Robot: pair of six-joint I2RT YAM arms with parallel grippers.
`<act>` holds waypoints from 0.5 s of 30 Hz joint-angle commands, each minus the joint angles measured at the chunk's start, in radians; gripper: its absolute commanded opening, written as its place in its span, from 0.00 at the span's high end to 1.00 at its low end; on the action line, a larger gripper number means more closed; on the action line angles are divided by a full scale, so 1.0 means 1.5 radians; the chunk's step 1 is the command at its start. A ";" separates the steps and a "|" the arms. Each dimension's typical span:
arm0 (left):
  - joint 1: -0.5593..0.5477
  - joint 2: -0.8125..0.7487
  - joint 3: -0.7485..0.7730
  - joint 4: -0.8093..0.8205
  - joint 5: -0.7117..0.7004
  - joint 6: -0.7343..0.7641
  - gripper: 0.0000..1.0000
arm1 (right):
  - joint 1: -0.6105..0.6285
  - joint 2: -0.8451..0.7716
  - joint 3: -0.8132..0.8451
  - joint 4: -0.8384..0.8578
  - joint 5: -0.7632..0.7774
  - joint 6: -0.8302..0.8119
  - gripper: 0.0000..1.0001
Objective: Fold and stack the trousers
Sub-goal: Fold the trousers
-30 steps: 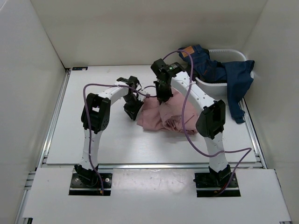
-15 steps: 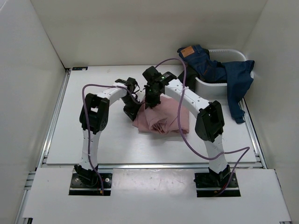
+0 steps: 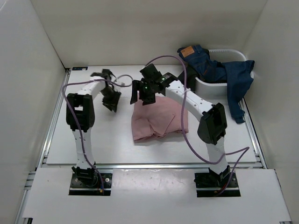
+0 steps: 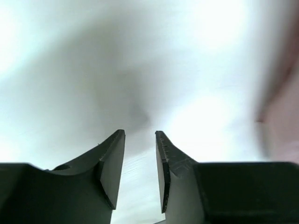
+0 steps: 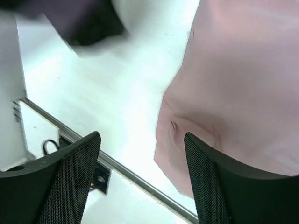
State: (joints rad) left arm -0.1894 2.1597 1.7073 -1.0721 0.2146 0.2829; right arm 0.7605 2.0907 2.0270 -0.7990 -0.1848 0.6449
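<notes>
Left arm reaches to upper left of centre in the overhead view. Left gripper (image 3: 111, 101) hangs over bare white table (image 3: 93, 135), well apart from the cloth. Its wrist view: the two dark fingers (image 4: 112, 163) stand narrowly parted, a slim gap, nothing between them; blurred tabletop beneath, a pink smear at the frame's right edge.

Just right of that, upper centre: right gripper (image 3: 142, 94) sits above the far-left corner of the pink cloth. Wrist view shows its mesh-faced fingers (image 5: 70, 177) spread wide, holding nothing; table and the table's metal edge rail show between them.

Centre: the trousers (image 3: 159, 119), dusty pink, lie in a flat, roughly square bundle on the table, a few soft creases, lower-left corner sticking out toward the near edge. They lie under the right arm's forearm; neither gripper touches them.

Upper right: white basket (image 3: 230, 50) at the table's far right corner, dark blue jeans (image 3: 215, 69) heaped in it, one leg draped over the rim down onto the table.
</notes>
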 commanded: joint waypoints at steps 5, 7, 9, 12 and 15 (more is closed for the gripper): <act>0.036 -0.126 0.131 -0.053 0.003 0.042 0.46 | -0.035 -0.230 -0.217 0.010 0.167 -0.032 0.26; 0.005 -0.141 0.131 -0.060 0.064 0.062 0.45 | -0.062 -0.263 -0.314 0.021 0.167 -0.032 0.41; -0.050 -0.153 0.123 -0.060 0.116 0.070 0.45 | -0.071 -0.315 -0.389 0.075 0.186 -0.026 0.62; -0.103 -0.122 0.103 -0.045 0.200 0.070 0.45 | -0.118 -0.339 -0.519 0.130 0.152 -0.004 0.79; -0.117 -0.054 0.120 -0.037 0.212 0.062 0.45 | -0.179 -0.339 -0.643 0.216 0.115 0.013 0.86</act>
State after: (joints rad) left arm -0.3809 1.9896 1.8744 -1.1221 0.4355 0.3660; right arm 0.5426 1.5761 1.1790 -0.6075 0.0158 0.6327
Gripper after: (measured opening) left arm 0.551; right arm 0.154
